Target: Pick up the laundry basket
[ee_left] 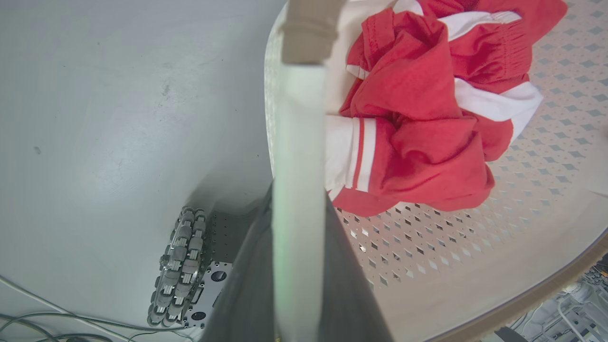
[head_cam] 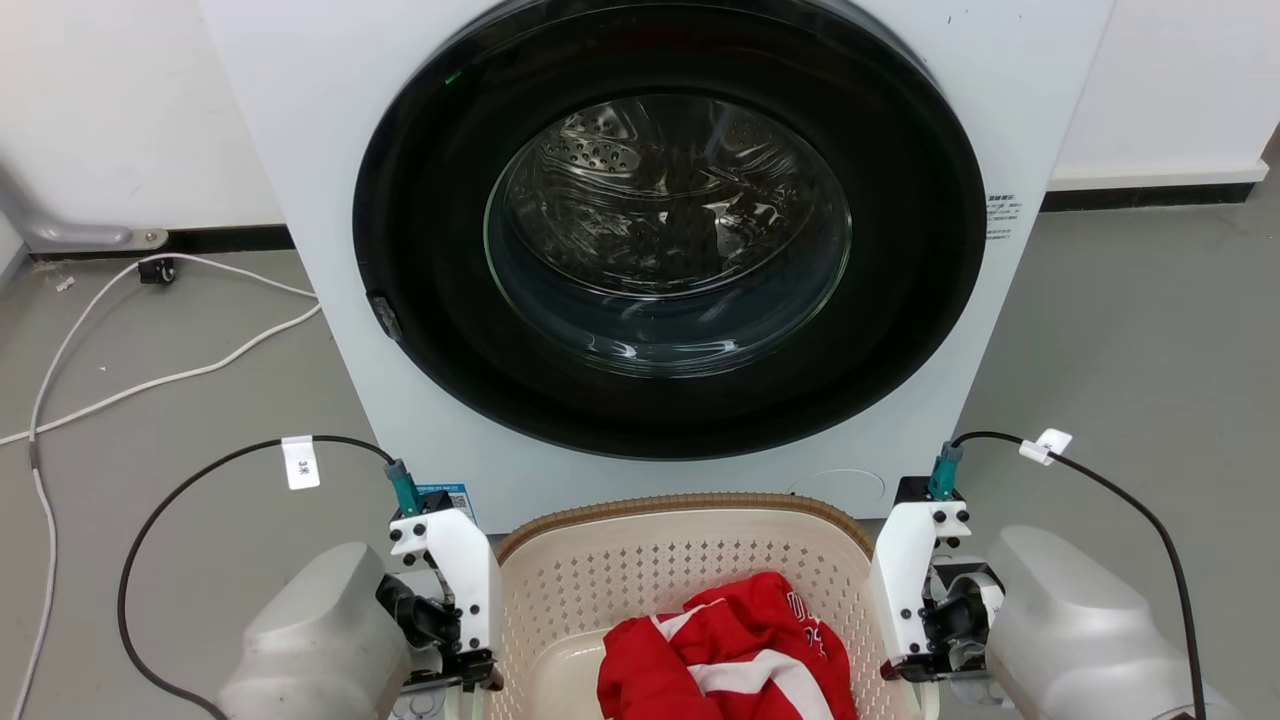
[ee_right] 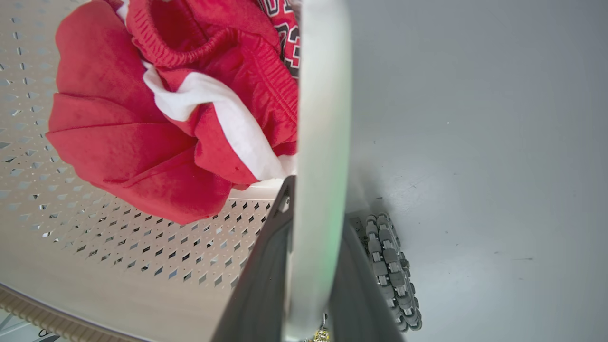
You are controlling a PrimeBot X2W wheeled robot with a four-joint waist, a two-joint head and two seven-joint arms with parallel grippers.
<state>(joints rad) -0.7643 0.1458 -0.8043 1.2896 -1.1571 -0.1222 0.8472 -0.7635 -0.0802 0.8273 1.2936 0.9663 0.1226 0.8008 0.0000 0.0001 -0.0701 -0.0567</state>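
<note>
Left gripper (ee_left: 299, 190): both dark fingers (ee_left: 254, 275) are pinched on the left side handle (ee_left: 298, 133) of the laundry basket (ee_left: 451, 247), one finger on each face, no gap visible. Right gripper (ee_right: 317, 199): same on the right side handle (ee_right: 323, 109), fingers (ee_right: 263, 275) clamped against both faces.

Head view: both wrists sit tight against the basket's two ends, pointing down. The basket is between the arms at bottom centre, directly in front of the washing machine (head_cam: 300, 150), with its brown rim (head_cam: 690, 500) near the machine's base. Can't tell whether the basket is resting on the grey floor (head_cam: 1120, 330) or is off it.

Inside: a crumpled red and white garment (head_cam: 740, 640) lies on the smooth bottom.

Around: the machine's round dark door (head_cam: 670, 230) shows the steel drum through the glass. A white cable (head_cam: 150, 380) runs along the floor on the machine's left. Roller wheels of the robot base sit on the floor beneath each handle, left (ee_left: 180, 266) and right (ee_right: 392, 270).
</note>
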